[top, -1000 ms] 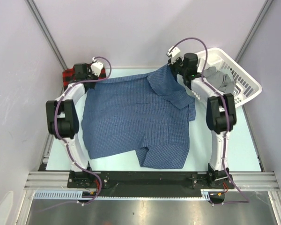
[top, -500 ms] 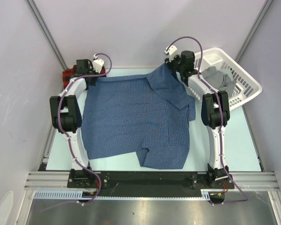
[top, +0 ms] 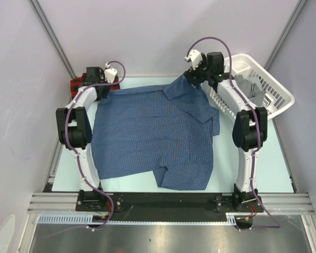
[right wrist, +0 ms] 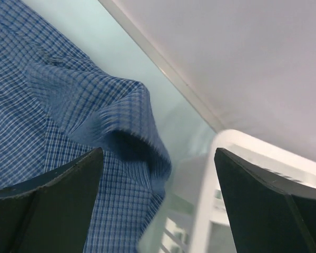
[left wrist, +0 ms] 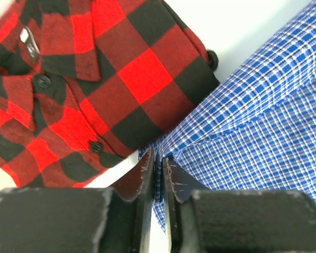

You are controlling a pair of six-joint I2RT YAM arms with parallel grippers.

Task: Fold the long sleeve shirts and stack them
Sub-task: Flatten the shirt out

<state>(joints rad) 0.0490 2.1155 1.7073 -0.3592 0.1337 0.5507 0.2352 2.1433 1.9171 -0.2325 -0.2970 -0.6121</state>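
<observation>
from the top camera, shows the dark blue shirt (top: 152, 132) spread open across the table (top: 263, 158), collar toward the right, lower hem toward the left. shows the red plaid shirt (top: 76, 84) lying compact at the far left corner, just beside it. places the left pincer (top: 101, 87) at the dark blue shirt's far left corner and the right pincer (top: 194, 78) over its far right sleeve and shoulder, next to a white basket (top: 276, 87) holding grey cloth (top: 250, 90). from the left wrist, finds the left pincer (left wrist: 158, 161) all but together, nipping the edge of the dark blue shirt (left wrist: 253, 132) in the slit, with the red plaid shirt (left wrist: 95, 79) buttoned, collar showing, meeting that edge on the table (left wrist: 242, 26). from the right wrist, finds the right pincer (right wrist: 158, 158) spread wide and gripping nothing, a raised fold of the dark blue shirt (right wrist: 68, 105) below it and the white basket (right wrist: 237, 142) close by. reads as soft, light, limp fabric, likelier to sag and crease than to slip. best taken by pinching a hem, shoulder seam or cuff, two corners at once, so a fold falls straight.
</observation>
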